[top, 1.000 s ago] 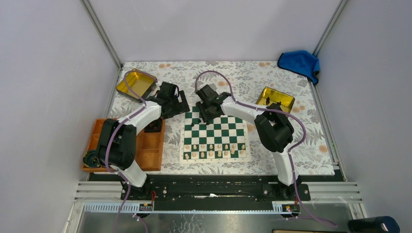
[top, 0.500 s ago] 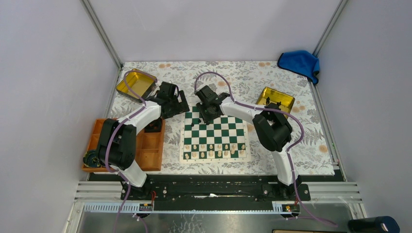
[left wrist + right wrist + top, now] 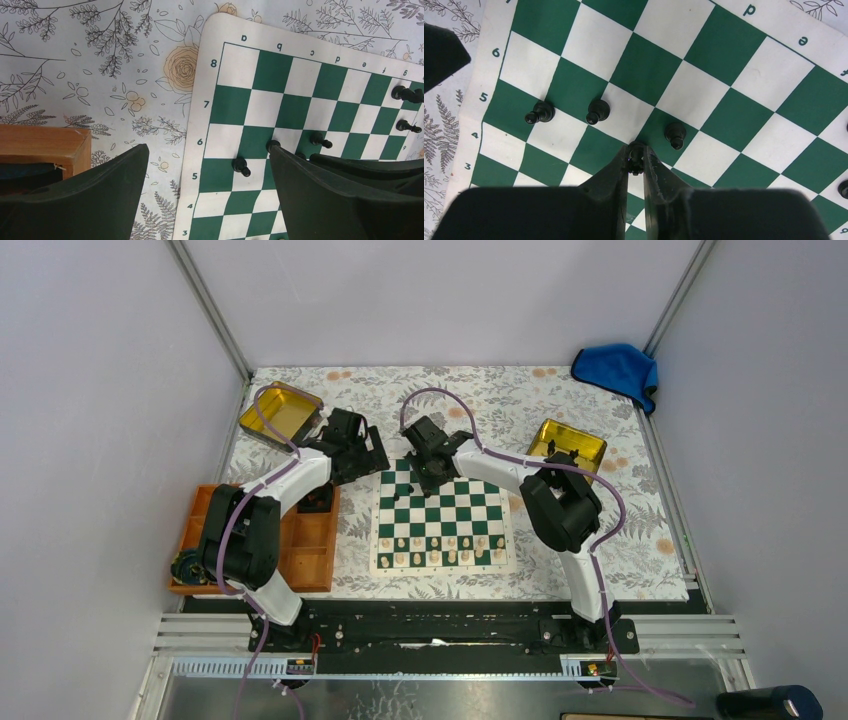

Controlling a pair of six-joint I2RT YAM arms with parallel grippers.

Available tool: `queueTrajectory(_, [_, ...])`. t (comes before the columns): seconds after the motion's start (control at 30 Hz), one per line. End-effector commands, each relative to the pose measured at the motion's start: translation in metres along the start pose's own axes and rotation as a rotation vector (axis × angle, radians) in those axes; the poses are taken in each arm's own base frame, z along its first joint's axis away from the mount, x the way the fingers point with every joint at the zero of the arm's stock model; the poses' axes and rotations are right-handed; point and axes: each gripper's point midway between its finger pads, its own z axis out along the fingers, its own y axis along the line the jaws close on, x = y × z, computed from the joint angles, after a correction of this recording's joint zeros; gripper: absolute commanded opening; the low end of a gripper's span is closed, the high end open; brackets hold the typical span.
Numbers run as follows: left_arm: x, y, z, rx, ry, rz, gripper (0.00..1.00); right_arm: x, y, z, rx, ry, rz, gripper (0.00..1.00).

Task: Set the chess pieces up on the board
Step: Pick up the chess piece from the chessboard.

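Jaws of the right gripper (image 3: 636, 152) drawn almost together, pinching the head of one small black piece (image 3: 636, 165) that stands near the middle of the board (image 3: 734, 50), close to a corner where squares meet. Just beyond it, three more black pieces (image 3: 596, 111) upright in a loose row, each apart from the others, with a few more toward the board's right side. Jaws of the left gripper (image 3: 207, 150) spread as wide as possible, holding nothing, hovering low over the board's left border and the flowered tablecloth (image 3: 100, 75). Likely step: lifting the pinched piece to carry it to a starting square in the far rows. Calls for a straight upward lift clear of its neighbours, then an upright set-down centred in one square. Cream pieces (image 3: 440, 550) lined up in the two nearest rows. Left of the board, an orange tray (image 3: 310, 545) with compartments, something dark in the far one, too small to identify. Two gold tins at the far side: left tin (image 3: 280, 412) with nothing visible inside, right tin (image 3: 570, 440) partly hidden behind the right arm, contents unclear. Blue cloth (image 3: 615, 370) in the far right corner.
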Motion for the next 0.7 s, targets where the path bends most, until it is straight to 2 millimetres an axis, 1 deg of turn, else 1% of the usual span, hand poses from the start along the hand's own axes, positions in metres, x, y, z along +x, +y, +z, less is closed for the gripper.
queueTrajectory(0.0, [-0.009, -0.003, 0.0, 0.011, -0.024, -0.003, 0.99, -0.011, 0.004, -0.014, -0.002, -0.026, -0.02, 0.13])
queueTrajectory(0.17, [-0.012, -0.003, -0.003, 0.006, -0.036, -0.003, 0.99, -0.018, 0.006, -0.021, -0.007, -0.043, -0.022, 0.1])
queueTrajectory(0.23, [-0.012, -0.002, -0.004, 0.004, -0.039, -0.004, 0.99, -0.023, 0.007, -0.026, -0.006, -0.055, -0.023, 0.09])
queueTrajectory(0.4, [-0.013, -0.002, -0.006, 0.006, -0.043, -0.007, 0.99, -0.036, 0.004, -0.038, 0.012, -0.082, -0.027, 0.09])
queueTrajectory(0.53, [-0.011, -0.001, -0.007, 0.004, -0.042, -0.009, 0.99, -0.049, -0.005, -0.048, 0.038, -0.108, -0.02, 0.08])
queueTrajectory(0.67, [-0.011, 0.0, -0.009, 0.001, -0.048, -0.006, 0.99, -0.065, -0.023, -0.059, 0.059, -0.148, 0.014, 0.08])
